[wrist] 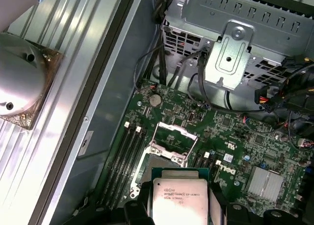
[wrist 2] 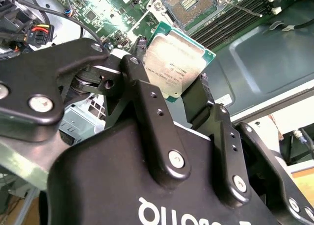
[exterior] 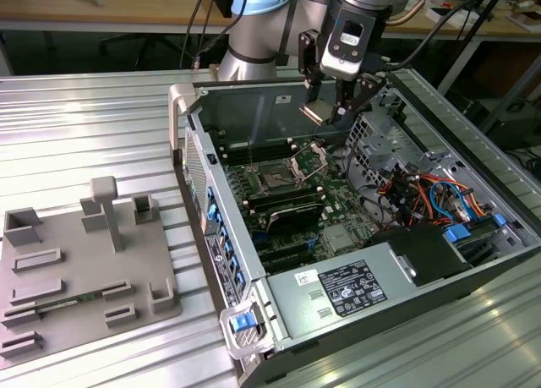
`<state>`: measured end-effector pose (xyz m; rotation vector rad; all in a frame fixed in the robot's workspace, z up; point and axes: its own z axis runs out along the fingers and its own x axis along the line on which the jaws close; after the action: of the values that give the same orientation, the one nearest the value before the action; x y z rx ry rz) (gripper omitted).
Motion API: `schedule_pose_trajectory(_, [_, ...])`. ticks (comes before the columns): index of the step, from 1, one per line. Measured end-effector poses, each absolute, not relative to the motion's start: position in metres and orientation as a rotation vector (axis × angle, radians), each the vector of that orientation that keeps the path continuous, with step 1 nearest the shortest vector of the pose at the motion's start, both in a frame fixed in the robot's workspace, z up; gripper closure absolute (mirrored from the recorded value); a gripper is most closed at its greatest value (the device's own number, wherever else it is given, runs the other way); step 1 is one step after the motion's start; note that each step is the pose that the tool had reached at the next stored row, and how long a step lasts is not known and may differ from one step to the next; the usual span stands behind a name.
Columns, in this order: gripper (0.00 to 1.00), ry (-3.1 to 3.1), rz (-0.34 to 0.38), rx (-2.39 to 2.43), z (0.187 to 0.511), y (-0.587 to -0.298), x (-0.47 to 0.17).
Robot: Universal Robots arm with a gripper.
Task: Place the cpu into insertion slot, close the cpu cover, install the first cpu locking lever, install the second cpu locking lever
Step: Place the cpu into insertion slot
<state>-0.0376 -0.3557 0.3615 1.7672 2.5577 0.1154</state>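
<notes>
Ribbed aluminium table (exterior: 84,126) carries a grey metal computer case (exterior: 254,109), lying open on its side across the centre and three o'clock part of the exterior view. A grey plastic fixture tray (exterior: 76,270) lies well apart at eight o'clock. Inside the case, a green circuit board (exterior: 338,202) lies flat. The silver and blue robot arm (exterior: 254,24) enters at twelve o'clock, with its black two-finger gripper (exterior: 325,109) hanging above the board. The cpu cover (exterior: 308,158), a thin silvery hinged metal frame, stands raised at the one o'clock edge of the insertion slot (exterior: 277,178), a square dark socket with a thin metal rim, open and unoccupied. The cpu (exterior: 316,111), a small flat square chip with a silvery-grey metal top, is clamped by its edges between the fingers (wrist 2: 135,70). It is clear of the board, at one o'clock from the socket and not touching it. The first wrist view shows the chip (wrist: 179,200) just short of the socket (wrist: 162,162).
</notes>
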Motion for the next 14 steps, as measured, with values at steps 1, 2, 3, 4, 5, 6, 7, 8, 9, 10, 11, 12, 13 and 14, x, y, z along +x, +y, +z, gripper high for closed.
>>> schedule_pose_trajectory(1, [0.45,2.547,0.115,1.781,0.3614,-0.3557,-0.0376])
schedule_pose_trajectory(2, [0.45,2.540,0.115,1.792,0.3614,-0.3557,-0.0376])
schedule_pose_trajectory(3, [0.45,2.534,0.115,1.799,0.3614,-0.3557,-0.0376])
schedule_pose_trajectory(4, [0.45,2.524,0.115,1.813,0.3613,-0.3557,-0.0376])
schedule_pose_trajectory(5, [0.45,2.521,0.114,1.817,0.3614,-0.3557,-0.0376])
schedule_pose_trajectory(6, [0.45,2.520,0.114,1.818,0.3614,-0.3557,-0.0376])
schedule_pose_trajectory(7, [0.45,2.520,0.114,1.818,0.3614,-0.3557,-0.0376])
schedule_pose_trajectory(8, [0.45,2.520,0.114,1.819,0.3613,-0.3557,-0.0376])
schedule_pose_trajectory(9, [0.45,2.519,0.114,1.819,0.3614,-0.3557,-0.0376])
schedule_pose_trajectory(10, [0.45,2.519,0.114,1.819,0.3614,-0.3557,-0.0376])
schedule_pose_trajectory(11, [0.45,2.519,0.114,1.819,0.3614,-0.3557,-0.0376])
schedule_pose_trajectory(12, [0.45,2.519,0.114,1.819,0.3614,-0.3557,-0.0376])
schedule_pose_trajectory(13, [0.45,2.519,0.114,1.819,0.3614,-0.3557,-0.0376])
schedule_pose_trajectory(14, [0.45,2.519,0.114,1.819,0.3614,-0.3557,-0.0376])
